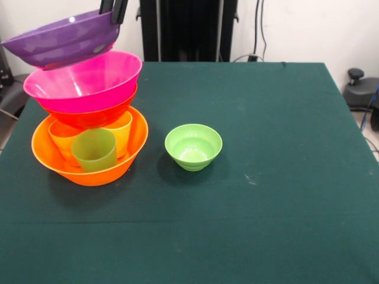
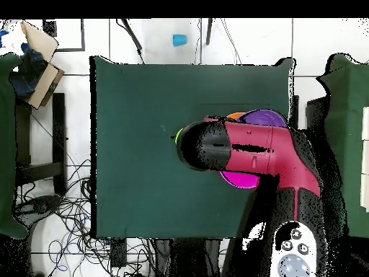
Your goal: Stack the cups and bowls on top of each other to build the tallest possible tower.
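Gripper (image 1: pixel 113 13) pinching right rim of purple bowl (image 1: pixel 59 40), tilted over tower (image 1: pixel 89 127); green bowl (image 1: pixel 193 146) at tower's 3 o'clock on worktop (image 1: pixel 266 207).

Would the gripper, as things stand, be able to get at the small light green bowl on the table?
Probably not right away: the gripper is shut on the purple bowl's rim above the tower. Otherwise the light green bowl stands alone on the cloth, open from above.

Legible text, labels, brands, numbers, signs: none. Bowls, cups, table cloth and robot arm carry no readable markings in either view; the floor clutter shows none either.
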Motion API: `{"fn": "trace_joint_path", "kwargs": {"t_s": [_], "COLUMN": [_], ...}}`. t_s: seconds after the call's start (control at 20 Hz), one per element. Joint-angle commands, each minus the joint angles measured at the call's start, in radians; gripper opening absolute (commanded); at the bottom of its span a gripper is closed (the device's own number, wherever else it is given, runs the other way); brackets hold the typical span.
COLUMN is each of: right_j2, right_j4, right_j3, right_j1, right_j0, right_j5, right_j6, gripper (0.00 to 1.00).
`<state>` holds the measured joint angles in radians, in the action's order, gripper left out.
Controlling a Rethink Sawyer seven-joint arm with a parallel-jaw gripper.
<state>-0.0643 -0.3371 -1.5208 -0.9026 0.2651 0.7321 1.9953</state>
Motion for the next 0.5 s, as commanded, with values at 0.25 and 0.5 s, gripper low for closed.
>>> {"fn": "trace_joint_path", "kwargs": {"t_s": [0.25, 0.5], "right_j2": [-0.018, -0.029], "right_j4": [-0.049, -0.027], "right_j3": [-0.091, -0.082], "right_j1": [0.073, 0.081], "right_j0": [-0.047, -0.062], "right_j5": [-0.060, -0.032], "right_j6": [0.100, 0.102], "gripper": [0.00, 0.00]}}
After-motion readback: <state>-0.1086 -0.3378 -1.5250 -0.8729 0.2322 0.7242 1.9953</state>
